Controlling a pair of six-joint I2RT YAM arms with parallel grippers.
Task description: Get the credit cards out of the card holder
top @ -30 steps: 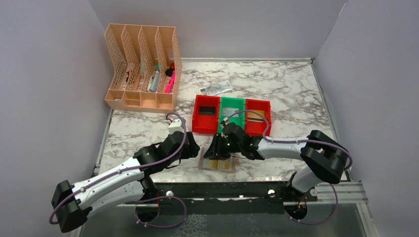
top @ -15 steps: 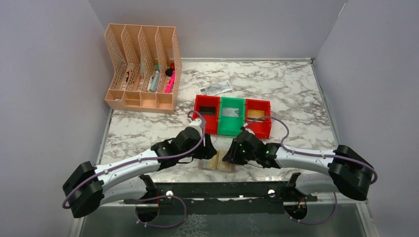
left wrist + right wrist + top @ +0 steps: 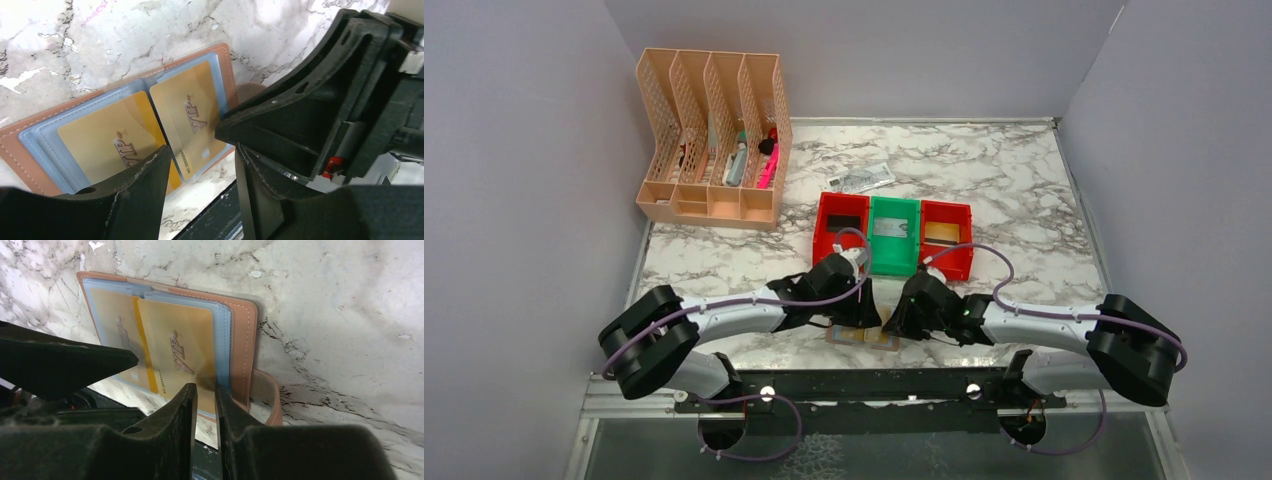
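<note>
On the marble-patterned worktop [image 3: 1024, 190], at its near edge between the two arms, the card holder [image 3: 848, 336] lies open and flat with both grippers low over it. The left gripper [image 3: 202, 170] hangs with its jaws apart and nothing between them, one finger above the left-hand card. The right gripper [image 3: 205, 390] has its jaws a narrow slit apart at the right-hand long edge of the right-hand one of the two credit cards [image 3: 175, 350], with no firm pinch visible. The step in hand looks to be drawing that card from its sleeve. It would likely go best if the left gripper pinned the holder's left half with a finger while the right nipped only the card's exposed edge, not the sleeve, and drew it out in the sleeve's plane rather than lifting. The holder is tan, leather-like, stitched along its border and round-cornered, with pale blue translucent sleeves [image 3: 40, 137] that would probably cling and drag. The cards are stiff, glossy gold rectangles printed "VIP", thin enough to slip from a shallow bite. A small tan strap tab [image 3: 262, 395] curls out beside the holder's right edge.
</note>
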